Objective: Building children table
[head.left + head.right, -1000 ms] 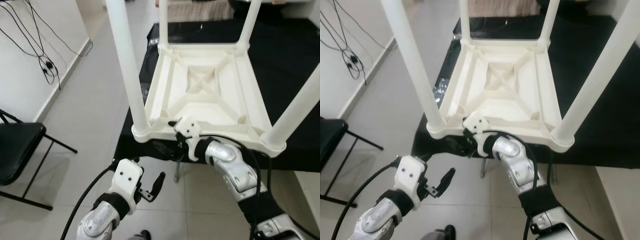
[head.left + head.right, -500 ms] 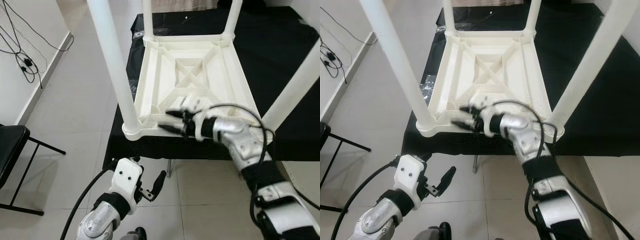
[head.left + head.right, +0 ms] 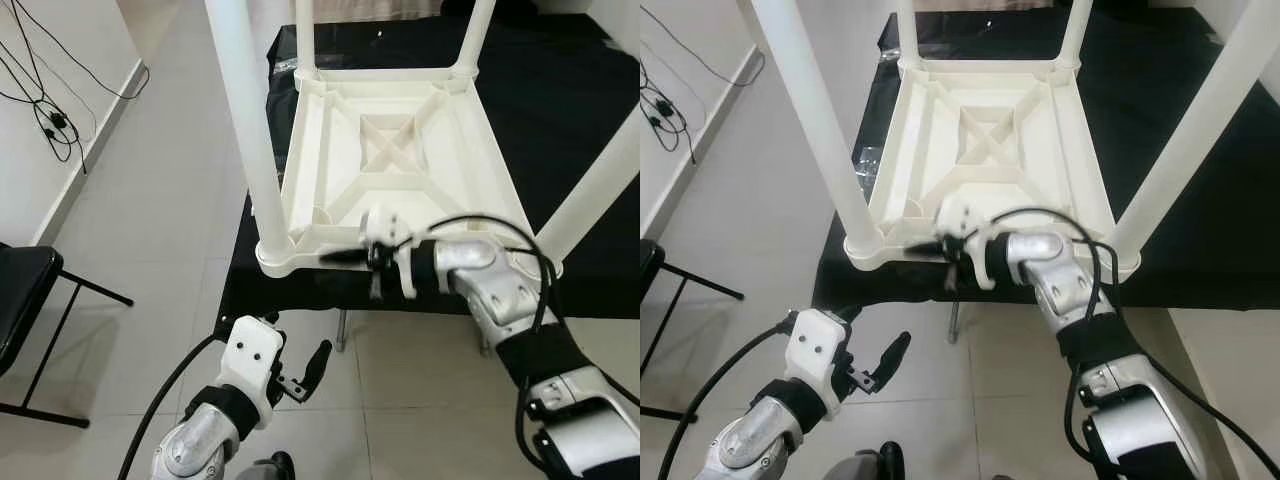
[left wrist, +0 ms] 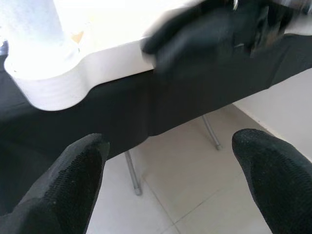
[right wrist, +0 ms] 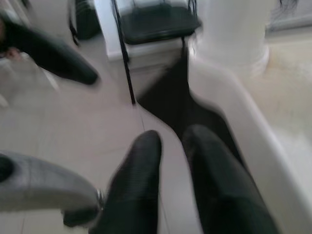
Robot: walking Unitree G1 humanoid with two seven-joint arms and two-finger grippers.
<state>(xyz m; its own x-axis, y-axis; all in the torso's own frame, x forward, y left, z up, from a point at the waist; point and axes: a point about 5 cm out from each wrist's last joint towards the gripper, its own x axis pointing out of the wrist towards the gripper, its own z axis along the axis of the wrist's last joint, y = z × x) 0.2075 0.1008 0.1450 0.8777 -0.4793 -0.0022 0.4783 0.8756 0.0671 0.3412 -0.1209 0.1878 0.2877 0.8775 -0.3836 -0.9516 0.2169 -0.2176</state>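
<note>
A white plastic children's table [image 3: 470,150] lies upside down on a black-covered table [image 3: 570,90], with its legs pointing up; the near left leg [image 3: 245,120] stands at the front corner. My right gripper [image 3: 337,257] is blurred and sits at the front rim of the white table, close to that corner. Its fingers [image 5: 141,185] point along the rim, close together with nothing between them. My left gripper [image 3: 305,372] hangs low over the floor in front of the black table, open and holding nothing, its fingers [image 4: 73,170] wide apart.
A black folding chair [image 3: 25,300] stands at the left. Cables [image 3: 50,110] hang on the left wall. A metal leg [image 3: 342,335] of the black-covered table stands under its front edge. Tiled floor [image 3: 150,220] runs along the left side.
My right gripper came up from under the front rim, spread its fingers over the rim, and now has them drawn together at the rim. The left arm has stayed put. The camera shifted slightly.
</note>
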